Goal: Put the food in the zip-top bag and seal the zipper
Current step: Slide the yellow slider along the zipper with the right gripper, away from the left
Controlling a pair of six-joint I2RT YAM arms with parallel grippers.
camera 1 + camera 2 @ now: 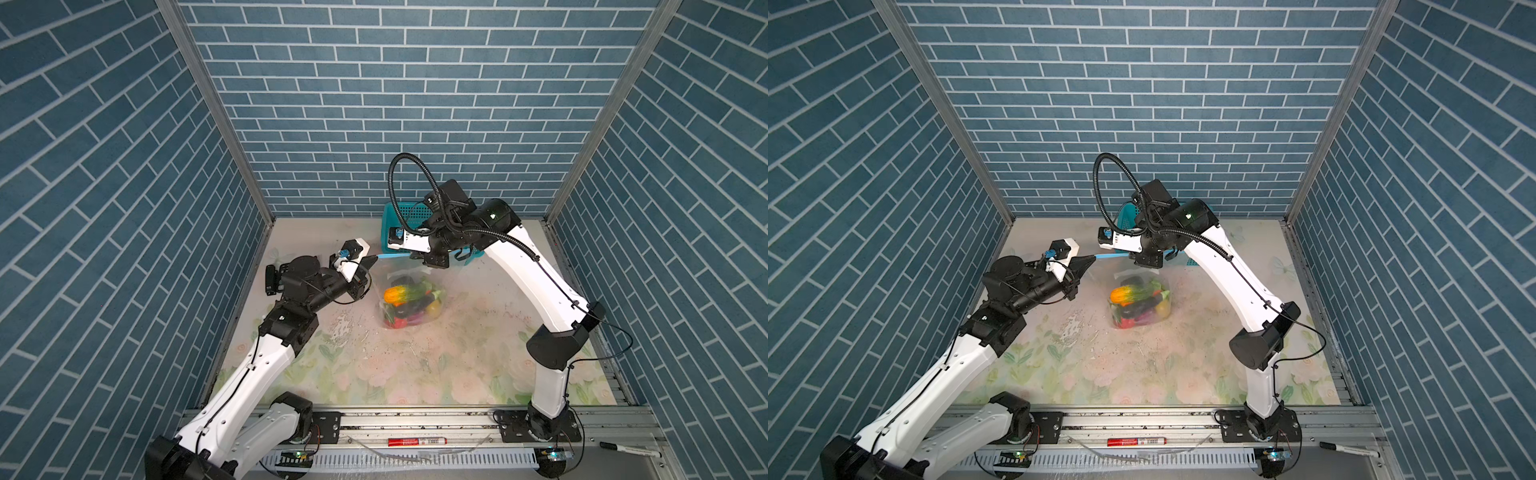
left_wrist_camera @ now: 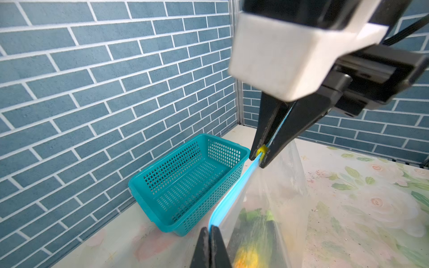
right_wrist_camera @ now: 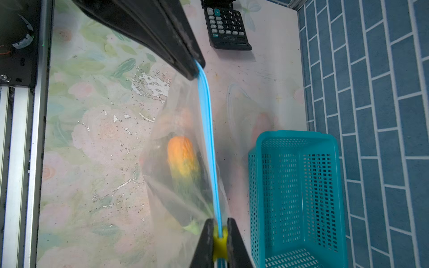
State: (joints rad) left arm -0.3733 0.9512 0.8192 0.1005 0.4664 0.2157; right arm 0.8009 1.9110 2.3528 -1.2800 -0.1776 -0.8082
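Note:
The clear zip-top bag hangs upright just above the table, stretched between my two grippers. The food sits piled at its bottom, with an orange-green piece on top. The light-blue zipper runs taut along the top edge. My left gripper is shut on one end of the strip. At the opposite end my right gripper is shut on the yellow slider tab. In both top views the left gripper and right gripper face each other.
A teal mesh basket stands by the back wall, close behind the bag. A black calculator lies at the left wall near the left arm. A red marker and a black marker lie on the front rail.

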